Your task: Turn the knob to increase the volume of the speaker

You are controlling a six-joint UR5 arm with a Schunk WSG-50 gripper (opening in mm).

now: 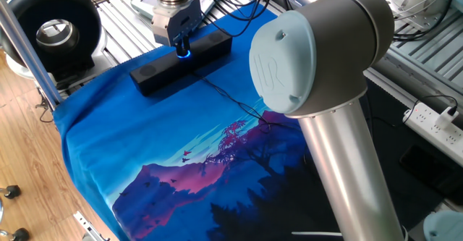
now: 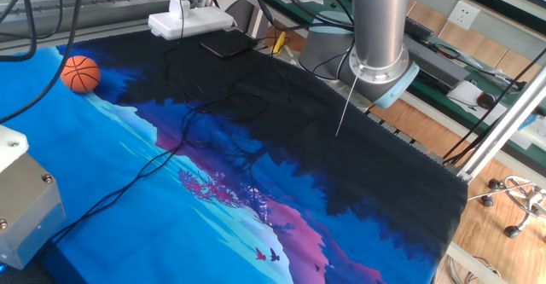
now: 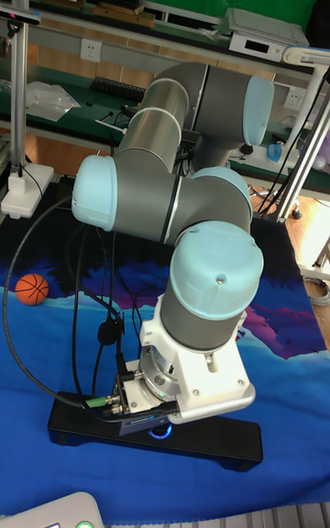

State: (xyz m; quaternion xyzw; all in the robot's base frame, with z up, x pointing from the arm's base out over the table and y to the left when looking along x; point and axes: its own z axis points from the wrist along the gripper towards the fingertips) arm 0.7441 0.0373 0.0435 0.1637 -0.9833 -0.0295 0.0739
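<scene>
A robot arm reaches across a table covered by a blue and purple cloth (image 1: 130, 147) printed with a mountain scene. Near the far edge of the cloth lies the speaker (image 1: 155, 73), a long, slim black bar, set at a slant in one fixed view. A thin black cable (image 1: 235, 105) trails from it across the cloth.

The gripper (image 1: 182, 44) stands upright directly over the middle of the speaker. Its dark fingers (image 1: 176, 31) come down to the knob (image 1: 183, 53), which shows as a small spot of blue glow just below the fingertips. The fingers appear closed in around the knob, but the contact is too small to make out clearly.

In the tall fixed view, the arm's large grey and pale blue joints fill the middle, and the speaker (image 3: 220, 441) lies flat across the bottom, with the blue glow (image 3: 161, 430) under the wrist.

An orange ball (image 2: 79, 73) sits on the cloth, well apart from the speaker. A white power strip (image 2: 189, 21) lies beyond the cloth's edge. A large round black device (image 1: 52, 31) stands near the speaker's end.
</scene>
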